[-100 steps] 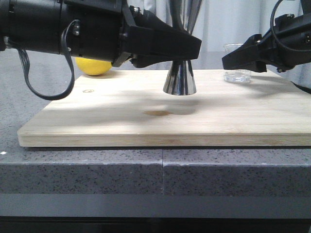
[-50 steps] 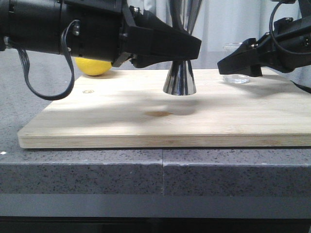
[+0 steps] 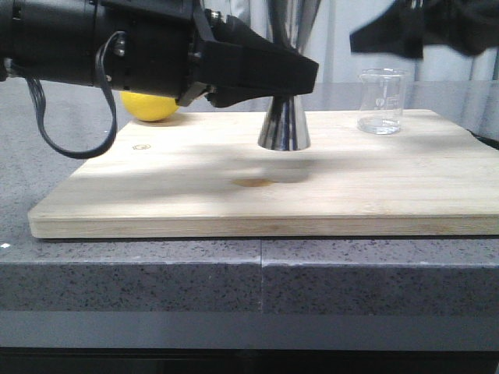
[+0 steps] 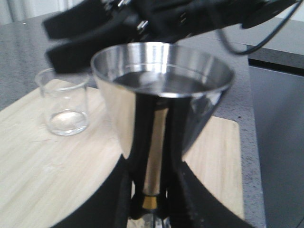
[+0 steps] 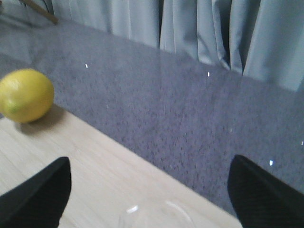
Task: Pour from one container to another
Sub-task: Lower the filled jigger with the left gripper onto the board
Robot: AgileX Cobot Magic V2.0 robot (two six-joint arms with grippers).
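The steel jigger point(image 3: 284, 125) stands upright over the middle of the wooden board point(image 3: 156, 195), and my left gripper point(image 3: 300, 74) is shut on its narrow waist. In the left wrist view the jigger's upper cup point(image 4: 161, 85) holds clear liquid, and black fingers point(image 4: 130, 190) press either side of the gold ring point(image 4: 151, 202). The clear glass beaker point(image 3: 381, 101) stands alone on the board at back right, nearly empty. My right gripper point(image 3: 386, 35) hovers above it, open. In the right wrist view the right gripper point(image 5: 149, 194) is spread wide, with the beaker rim point(image 5: 156, 213) low between its fingers.
A yellow lemon point(image 3: 150, 107) lies at the board's back left, behind my left arm; the right wrist view also shows the lemon point(image 5: 26, 95). A small brown spot point(image 3: 253, 183) marks the board in front of the jigger. Grey stone counter point(image 3: 234, 273) surrounds the board.
My right gripper has let go of the beaker and risen well above it, leaving the beaker standing on the board. The left gripper and jigger have barely moved.
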